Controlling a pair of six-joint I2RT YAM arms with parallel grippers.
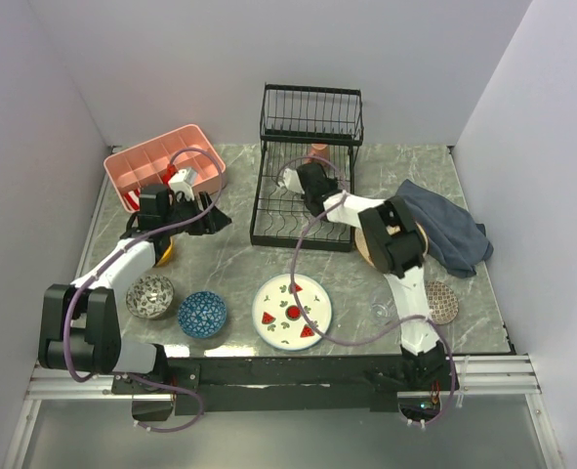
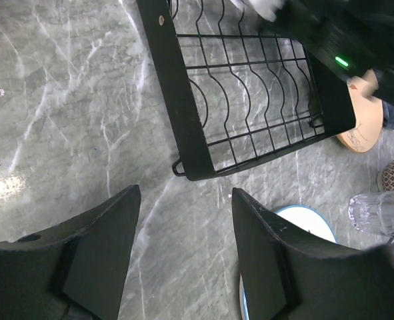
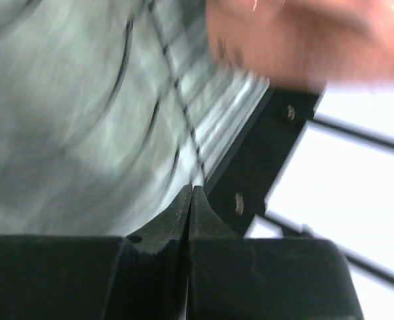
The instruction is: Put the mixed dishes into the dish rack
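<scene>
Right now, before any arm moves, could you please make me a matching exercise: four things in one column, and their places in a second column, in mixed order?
Things:
1. terracotta cup
2. watermelon plate
3. pink tray
4. dark blue cloth

Places:
a. right of the dish rack
b. far left corner
c. at the back of the dish rack
d. in front of the dish rack

Pairs: 1-c, 2-d, 3-b, 4-a
</scene>
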